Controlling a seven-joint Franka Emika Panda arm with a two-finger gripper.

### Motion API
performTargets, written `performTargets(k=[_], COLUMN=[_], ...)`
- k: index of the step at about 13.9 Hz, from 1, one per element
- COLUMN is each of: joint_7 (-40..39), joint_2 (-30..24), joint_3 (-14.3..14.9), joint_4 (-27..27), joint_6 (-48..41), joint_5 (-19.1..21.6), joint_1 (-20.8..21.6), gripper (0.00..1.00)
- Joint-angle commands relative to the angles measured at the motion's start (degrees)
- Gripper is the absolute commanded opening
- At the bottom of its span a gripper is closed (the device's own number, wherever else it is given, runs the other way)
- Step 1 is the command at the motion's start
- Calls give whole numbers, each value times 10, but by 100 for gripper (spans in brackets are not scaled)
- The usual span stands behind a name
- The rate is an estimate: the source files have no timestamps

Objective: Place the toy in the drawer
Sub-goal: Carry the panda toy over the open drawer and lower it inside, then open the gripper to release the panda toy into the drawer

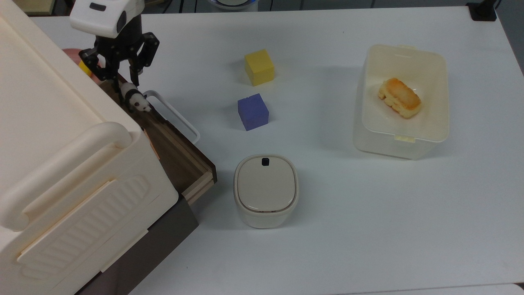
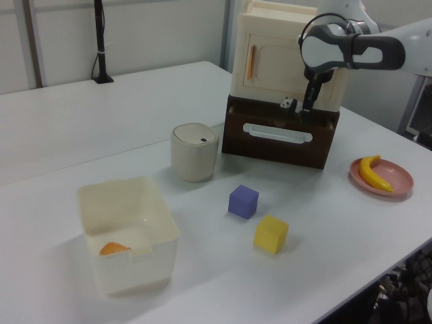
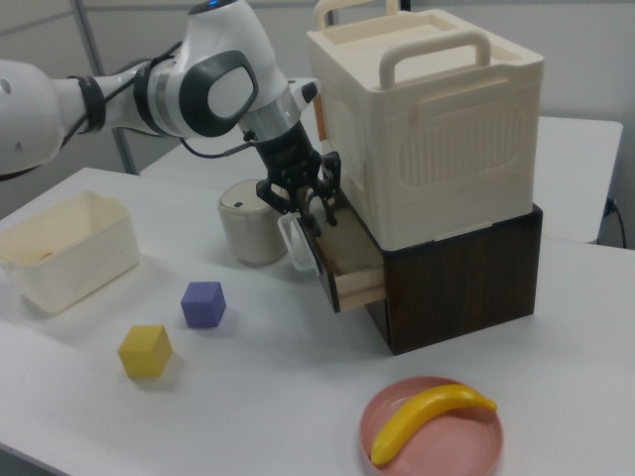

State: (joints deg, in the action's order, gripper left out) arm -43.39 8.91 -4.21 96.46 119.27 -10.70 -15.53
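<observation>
The toy [image 1: 135, 100], a small black-and-white panda, hangs from my gripper [image 1: 126, 85], which is shut on it. It sits over the far end of the open drawer [image 1: 180, 157], just inside the rim beside the white loop handle [image 1: 177, 115]. The left view puts the toy [image 2: 288, 104] level with the top edge of the dark-brown drawer [image 2: 278, 143], with the gripper [image 2: 305, 109] beside it. In the right view the gripper [image 3: 305, 205] hovers over the pulled-out drawer [image 3: 349, 268], close to the cream cabinet [image 3: 437, 129].
A yellow cube [image 1: 259, 66] and a purple-blue cube [image 1: 253, 111] stand on the white table. A rounded lidded bin [image 1: 265, 189] sits near the drawer's front corner. A cream tub [image 1: 370, 135] at the top view's right holds a bread-like piece [image 1: 399, 97]. A pink plate with a banana [image 2: 380, 177] lies beyond the cabinet.
</observation>
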Motion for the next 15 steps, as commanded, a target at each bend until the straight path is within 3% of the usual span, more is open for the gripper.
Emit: performTargets(k=[1,5,8,13,15], joint_7=[-3,-5,1,1,1], joint_2=[17,22,18,13,12], joint_3=[13,17,17,17,17], joint_4=[-11,-11,-11,-11,-10], joint_6=[32,39,39,39,39], joint_5=[-9,-11,-11,-10,-14], joint_1=[-2,-3,-2,2,3], gripper=[0,0,22,29,38])
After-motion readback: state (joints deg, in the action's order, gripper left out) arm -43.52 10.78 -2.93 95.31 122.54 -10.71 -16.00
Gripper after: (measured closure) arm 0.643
